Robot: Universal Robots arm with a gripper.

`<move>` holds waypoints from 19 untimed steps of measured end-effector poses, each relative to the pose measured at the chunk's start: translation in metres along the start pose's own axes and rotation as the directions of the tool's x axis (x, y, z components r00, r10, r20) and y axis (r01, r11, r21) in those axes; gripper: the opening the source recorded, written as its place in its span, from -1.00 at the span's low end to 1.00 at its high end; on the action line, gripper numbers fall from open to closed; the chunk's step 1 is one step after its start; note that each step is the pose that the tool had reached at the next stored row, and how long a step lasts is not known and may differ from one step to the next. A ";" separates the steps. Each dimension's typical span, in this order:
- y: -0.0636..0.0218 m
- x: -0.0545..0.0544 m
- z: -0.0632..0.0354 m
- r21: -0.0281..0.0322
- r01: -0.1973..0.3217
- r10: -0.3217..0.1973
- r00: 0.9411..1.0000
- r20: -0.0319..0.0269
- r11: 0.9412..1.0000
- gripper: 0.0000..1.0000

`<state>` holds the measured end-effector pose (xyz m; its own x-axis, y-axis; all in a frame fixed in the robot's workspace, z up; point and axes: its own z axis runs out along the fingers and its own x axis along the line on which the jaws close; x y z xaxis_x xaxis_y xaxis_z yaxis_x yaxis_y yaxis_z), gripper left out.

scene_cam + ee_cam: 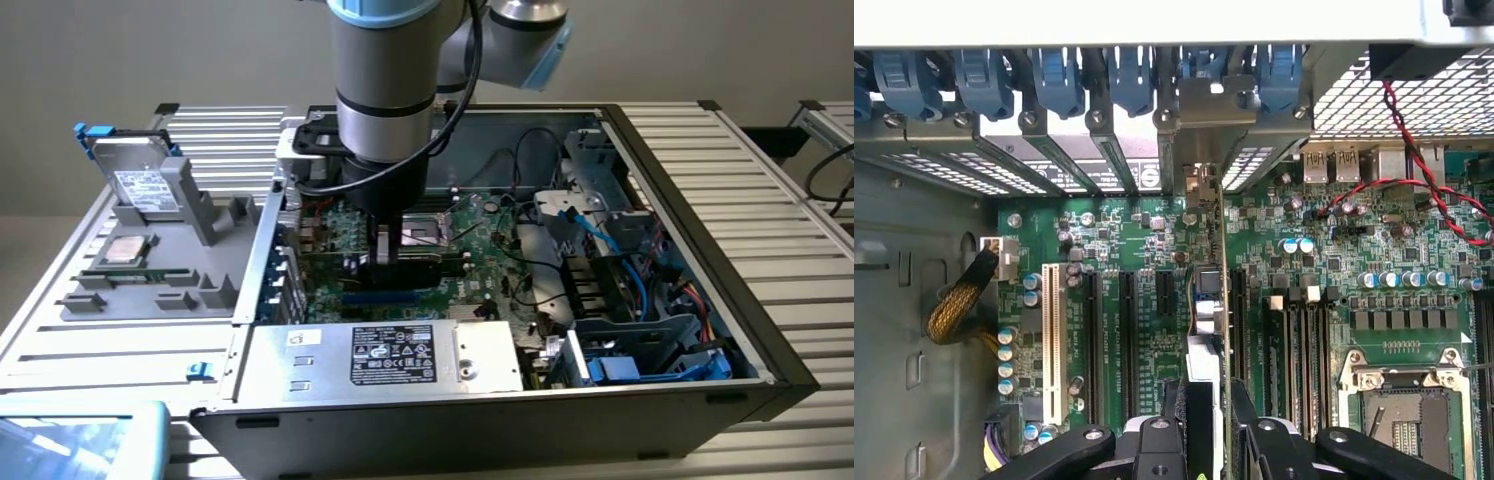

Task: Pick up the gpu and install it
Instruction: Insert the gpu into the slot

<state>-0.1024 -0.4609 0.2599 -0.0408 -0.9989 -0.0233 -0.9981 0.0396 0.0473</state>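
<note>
At the near edge of the exterior view, about seven o'clock from my gripper (400, 255), a blue-rimmed touchscreen corner (80, 440) pokes in over the slatted table (787, 230). Just behind it stands the open case (507, 430). Inside its front wall, at six o'clock from my tool, lies the silver power supply (400, 355), black label up.

Next comes my gripper itself, low over the green motherboard (487, 225). The gpu (1220, 285) stands on edge between my fingers (1249, 430). As far as I can judge from the wrist view, they are clamped on it rather than standing apart. The card runs straight away from my fingertips along a black slot (1239, 330). Its metal bracket (1199, 105) meets the case's rear wall among the row of blue latches (1059, 75). Whether its lower edge sits fully in the slot I can't tell, since I only see the card from above.

Beside the card on the board is the bare socket (1399, 410), at about one o'clock from my tool in the exterior view. At three o'clock, against the case's far side, sits the drive cage (627, 290), threaded with blue cables.

Outside the case, at nine o'clock, a grey fixture (147, 285) rests on the table. It carries a hard drive propped upright, and a CPU and a green memory stick lying flat.

At twelve o'clock my arm (387, 80) rises out of the case, grey with pale blue caps.
</note>
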 end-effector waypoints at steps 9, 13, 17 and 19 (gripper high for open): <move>0.0011 -0.001 0.0009 0.000 -0.002 0.002 1.000 0.000 1.000 -0.44; 0.0011 -0.001 0.0010 0.000 -0.004 0.004 1.000 0.000 1.000 -0.44; 0.0011 -0.002 0.0010 0.000 -0.004 0.004 1.000 0.000 1.000 -0.44; 0.0011 -0.002 0.0011 0.000 -0.004 0.004 1.000 0.000 1.000 -0.44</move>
<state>-0.1034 -0.4585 0.2589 -0.0449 -0.9987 -0.0235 -0.9979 0.0438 0.0471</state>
